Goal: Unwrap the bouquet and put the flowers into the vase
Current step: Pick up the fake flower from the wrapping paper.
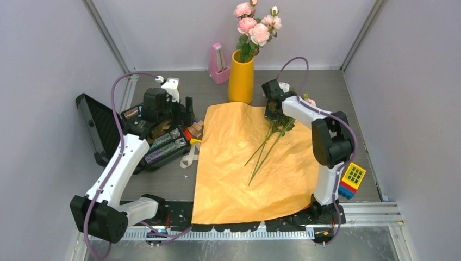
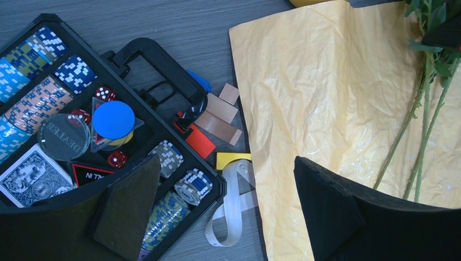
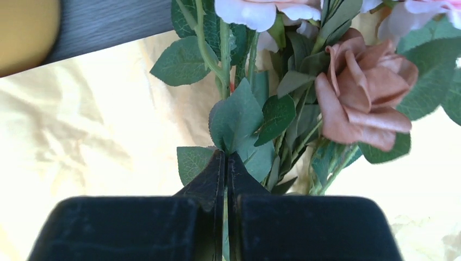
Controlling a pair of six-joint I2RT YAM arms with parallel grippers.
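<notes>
Unwrapping looks done: the paper [image 1: 239,179] lies flat and some roses [image 1: 254,27] stand in the vase [image 1: 241,79]. The other flowers [image 1: 270,138] lie on the paper near the vase. The right gripper [image 3: 226,163] is pinched tight on a thin stem; the left gripper [image 2: 225,182] is spread wide and empty, over the chip case [image 2: 65,109]. Next: lift, tip the stems down, and aim for the vase mouth.

Left arm [image 1: 117,168] holds jaws wide apart; right arm [image 1: 304,111] reaches forward, jaws seemingly pressed together.
</notes>
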